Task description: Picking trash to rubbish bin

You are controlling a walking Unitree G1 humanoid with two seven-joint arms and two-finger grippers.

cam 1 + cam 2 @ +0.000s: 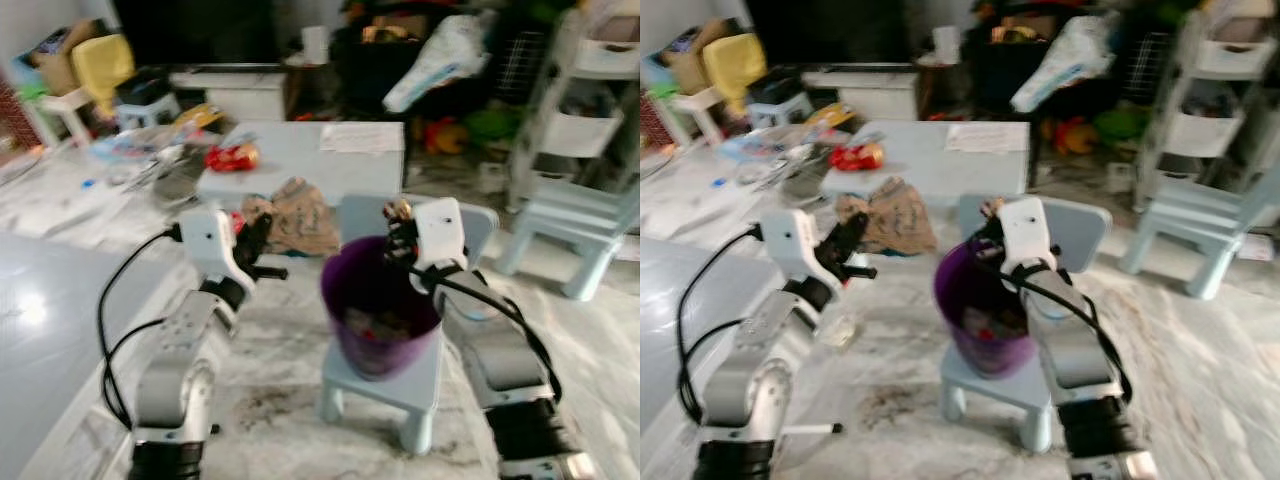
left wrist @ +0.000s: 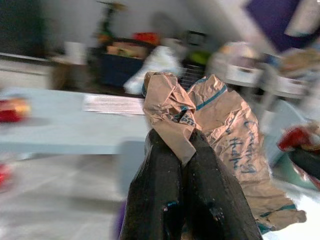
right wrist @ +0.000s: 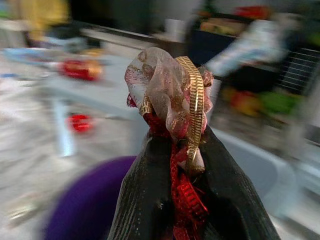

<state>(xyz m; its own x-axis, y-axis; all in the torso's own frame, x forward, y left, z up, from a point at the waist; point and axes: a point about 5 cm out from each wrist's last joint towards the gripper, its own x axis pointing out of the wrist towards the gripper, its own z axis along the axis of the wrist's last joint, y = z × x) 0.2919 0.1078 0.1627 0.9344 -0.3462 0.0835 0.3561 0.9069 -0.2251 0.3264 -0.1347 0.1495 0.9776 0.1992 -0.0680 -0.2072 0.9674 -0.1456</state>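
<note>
Room: a purple bin (image 1: pixel 378 300) is sitting on a small blue chair (image 1: pixel 420 385), on marble floor (image 1: pixel 290 400) before a low table (image 1: pixel 310 150).
Left gripper (image 2: pixel 181 145): reaching out left of the bin, pinching a crumpled brown paper bag (image 2: pixel 220 130).
Right gripper (image 3: pixel 182 145): hovering at the bin's rim, clamping a red-gold wrapper (image 3: pixel 175 95).

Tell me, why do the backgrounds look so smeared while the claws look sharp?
Left wrist view: black fingers and crumpled brown paper bag sharp, room streaked. Right wrist view: red and gold ribbon crisp, purple bin blurred. Eye views: softly blurred overall, glare on the floor.
</note>
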